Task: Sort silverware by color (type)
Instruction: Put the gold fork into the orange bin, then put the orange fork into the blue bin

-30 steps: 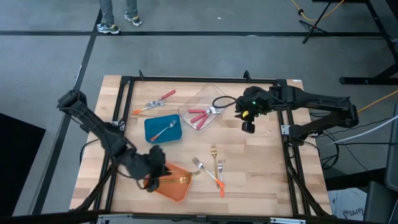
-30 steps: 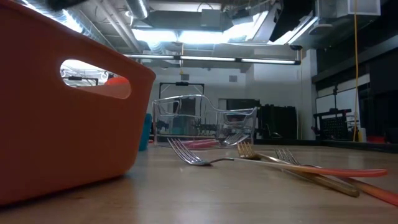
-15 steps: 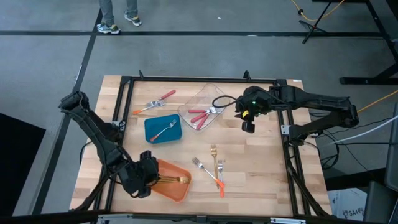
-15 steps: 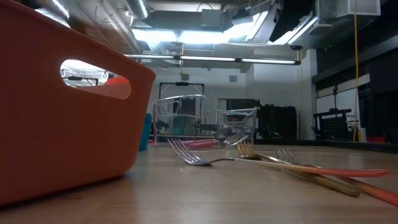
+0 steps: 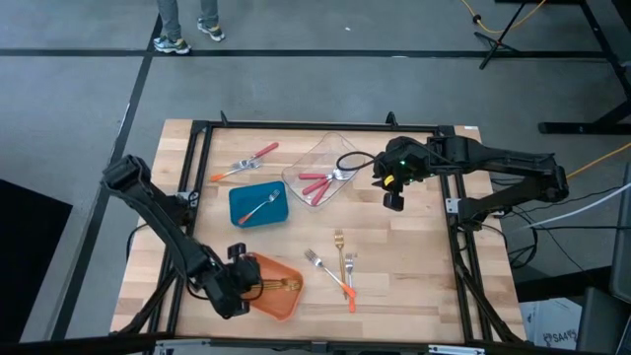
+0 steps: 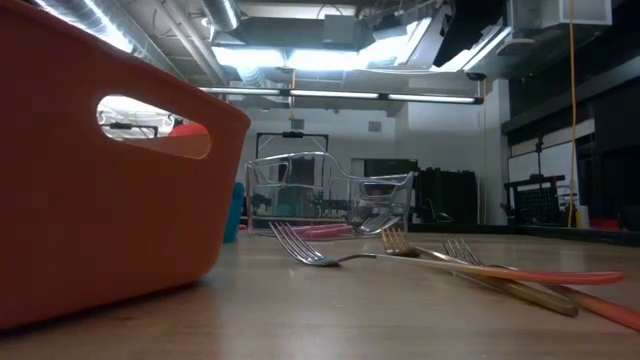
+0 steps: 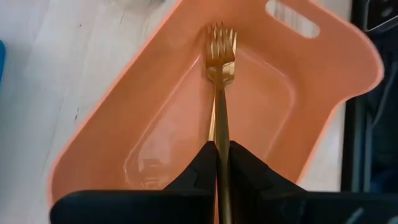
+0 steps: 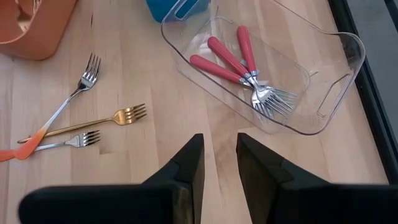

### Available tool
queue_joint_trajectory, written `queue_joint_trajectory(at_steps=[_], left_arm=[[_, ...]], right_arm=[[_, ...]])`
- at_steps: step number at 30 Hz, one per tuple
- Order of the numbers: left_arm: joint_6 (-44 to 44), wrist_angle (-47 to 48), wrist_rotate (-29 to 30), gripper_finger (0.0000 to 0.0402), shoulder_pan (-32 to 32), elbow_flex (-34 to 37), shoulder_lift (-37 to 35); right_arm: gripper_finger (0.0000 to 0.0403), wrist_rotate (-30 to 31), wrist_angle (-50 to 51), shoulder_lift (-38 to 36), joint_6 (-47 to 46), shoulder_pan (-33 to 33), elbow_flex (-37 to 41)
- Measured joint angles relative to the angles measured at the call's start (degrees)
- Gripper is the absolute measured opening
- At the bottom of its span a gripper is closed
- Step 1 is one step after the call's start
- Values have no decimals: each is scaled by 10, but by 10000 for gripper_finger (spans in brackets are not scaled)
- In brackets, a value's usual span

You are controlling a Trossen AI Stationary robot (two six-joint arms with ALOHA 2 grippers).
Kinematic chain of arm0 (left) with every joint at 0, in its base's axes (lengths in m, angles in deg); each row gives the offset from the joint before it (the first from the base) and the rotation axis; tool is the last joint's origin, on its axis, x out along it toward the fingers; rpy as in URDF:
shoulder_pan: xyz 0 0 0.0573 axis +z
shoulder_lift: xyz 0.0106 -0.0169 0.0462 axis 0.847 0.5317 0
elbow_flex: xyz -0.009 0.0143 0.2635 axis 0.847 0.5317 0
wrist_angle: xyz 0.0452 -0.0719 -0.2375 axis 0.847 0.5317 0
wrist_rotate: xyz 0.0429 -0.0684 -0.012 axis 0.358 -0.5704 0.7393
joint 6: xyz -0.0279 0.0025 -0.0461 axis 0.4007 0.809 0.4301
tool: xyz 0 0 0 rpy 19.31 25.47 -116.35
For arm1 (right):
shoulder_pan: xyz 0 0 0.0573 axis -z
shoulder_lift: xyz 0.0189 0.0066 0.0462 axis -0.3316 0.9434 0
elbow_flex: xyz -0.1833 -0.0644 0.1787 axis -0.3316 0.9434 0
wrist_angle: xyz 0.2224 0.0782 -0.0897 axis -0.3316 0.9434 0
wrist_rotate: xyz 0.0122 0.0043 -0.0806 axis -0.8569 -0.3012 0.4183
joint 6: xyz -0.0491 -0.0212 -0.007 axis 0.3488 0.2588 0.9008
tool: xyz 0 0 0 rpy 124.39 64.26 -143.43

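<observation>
Gold fork's (image 7: 219, 124) handle end — hidden between fingers (image 7: 199, 171)

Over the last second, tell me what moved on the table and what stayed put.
The left gripper drew back toward the table's front left corner, jaws still shut on the gold fork lying in the orange bin. The right gripper, the clear tray and the loose forks stayed put.
</observation>
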Motion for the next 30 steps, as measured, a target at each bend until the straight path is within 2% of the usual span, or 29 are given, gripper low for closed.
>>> queue_joint_trajectory(at_steps=[12, 30], left_arm=[[-1, -2, -5, 17, 0, 0, 31], [0, -2, -26, 69, 0, 0, 64]], right_arm=[[85, 0, 0, 0, 0, 0, 0], [85, 0, 0, 0, 0, 0, 0]])
